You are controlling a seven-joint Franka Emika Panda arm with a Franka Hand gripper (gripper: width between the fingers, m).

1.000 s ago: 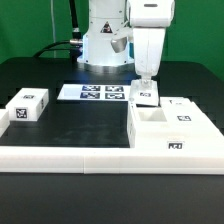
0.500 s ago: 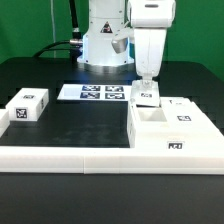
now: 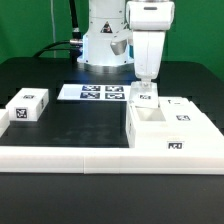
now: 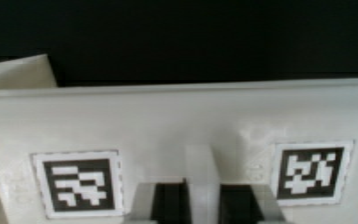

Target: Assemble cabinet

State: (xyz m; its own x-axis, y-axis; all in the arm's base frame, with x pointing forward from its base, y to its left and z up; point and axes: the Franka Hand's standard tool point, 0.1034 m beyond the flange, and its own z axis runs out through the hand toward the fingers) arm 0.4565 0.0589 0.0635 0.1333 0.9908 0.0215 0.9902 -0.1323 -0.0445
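Note:
The cabinet (image 3: 176, 130), a large white open box with small tags, stands on the exterior view's right. My gripper (image 3: 145, 84) points straight down at its far left corner. It is shut on a thin fin that sticks up from the middle of a white tagged panel's face. In the wrist view the panel (image 4: 185, 125) fills the picture with two square markers on its face. The dark fingers (image 4: 162, 205) of the gripper (image 4: 199, 205) sit close together, with only a thin white strip between them. A small white tagged block (image 3: 28, 107) lies on the exterior view's left.
The marker board (image 3: 98, 93) lies flat behind the black mat, near the robot's base (image 3: 100, 45). A long low white rail (image 3: 95, 158) runs across the table's front edge. The black mat (image 3: 85, 120) stretches between the block and the cabinet.
The gripper and the panel in it have stayed in place. The jaws have stayed shut.

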